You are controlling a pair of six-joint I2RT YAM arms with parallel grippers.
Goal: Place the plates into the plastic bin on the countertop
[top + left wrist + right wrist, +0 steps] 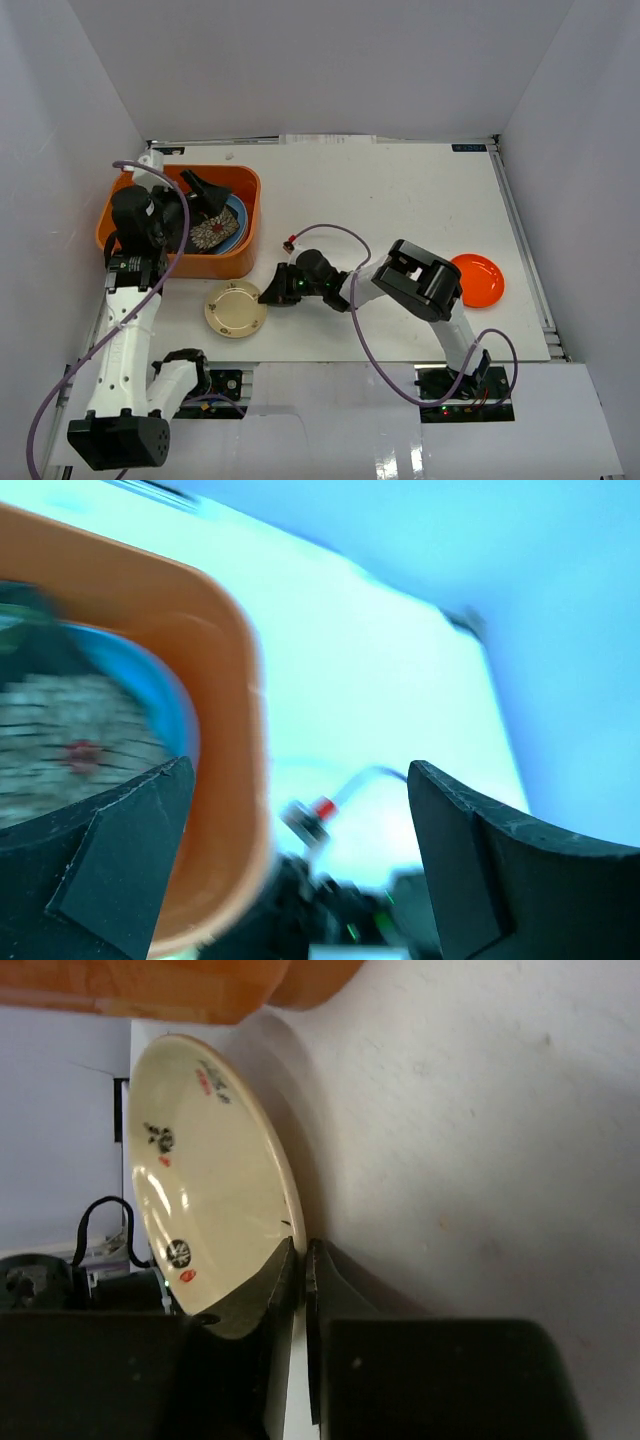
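right now the right gripper (301, 1250) has its two fingers drawn almost together on the near rim of the cream plate (200, 1180). only a sliver of edge sits between the tips, and the rest of the dish spreads off to one side of the fingers. the plate lies flat on the countertop (480, 1160), and the plastic bin (150, 990) rises just ahead of the fingertips, its wall close beyond the plate's far edge. the orange plate (476, 279) sits well behind this hand, past its own elbow.

the left gripper (300, 770) hangs over the bin with its fingers wide apart and nothing between them. below and to one side of it lie the light blue plate (238, 222) and the floral plate (210, 236).

the main risk, as i read it, is the shallow bite. a lift from one rim point lets the plate's weight swing it down, so it may pivot or slide out of the tips. the bin wall is so near ahead that a low carry could knock the far edge against it. the idle left hand also hangs where the plate would come in, so the two could meet unless it clears. a high release onto the stacked dishes could chip them.
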